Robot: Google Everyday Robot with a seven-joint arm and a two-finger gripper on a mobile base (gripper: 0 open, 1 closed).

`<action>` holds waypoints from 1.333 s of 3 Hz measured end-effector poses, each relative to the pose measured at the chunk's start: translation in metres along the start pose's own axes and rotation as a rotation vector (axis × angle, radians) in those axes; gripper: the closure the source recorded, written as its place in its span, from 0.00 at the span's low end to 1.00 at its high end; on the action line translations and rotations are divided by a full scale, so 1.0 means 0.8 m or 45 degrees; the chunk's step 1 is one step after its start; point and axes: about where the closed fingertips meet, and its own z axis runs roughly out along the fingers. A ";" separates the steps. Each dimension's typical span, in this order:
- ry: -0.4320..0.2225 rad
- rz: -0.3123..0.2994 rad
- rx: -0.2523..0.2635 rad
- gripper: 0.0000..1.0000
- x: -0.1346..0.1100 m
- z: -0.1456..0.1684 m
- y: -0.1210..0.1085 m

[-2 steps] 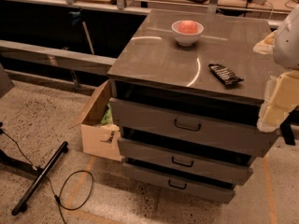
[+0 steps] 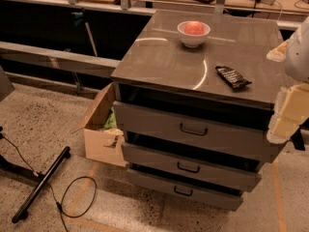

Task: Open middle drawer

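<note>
Speckled floor (image 2: 38, 124), grey cabinet (image 2: 159, 62) standing on it. Middle drawer (image 2: 217, 172) is second down on the cabinet front, wide side to side, handle (image 2: 188, 167) dead centre. Gripper (image 2: 288, 114) hangs off the cabinet's right edge, higher up; it's wide open. Handle's down-left of it.

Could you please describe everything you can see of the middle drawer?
The middle drawer is a wide grey metal front with a small dark loop handle at its centre, second of three in the cabinet. It looks shut, level, its inside hidden. Nothing touches the handle; the gripper hangs higher, at the view's right edge.
</note>
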 end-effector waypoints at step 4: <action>-0.032 -0.014 -0.061 0.00 0.085 0.151 0.101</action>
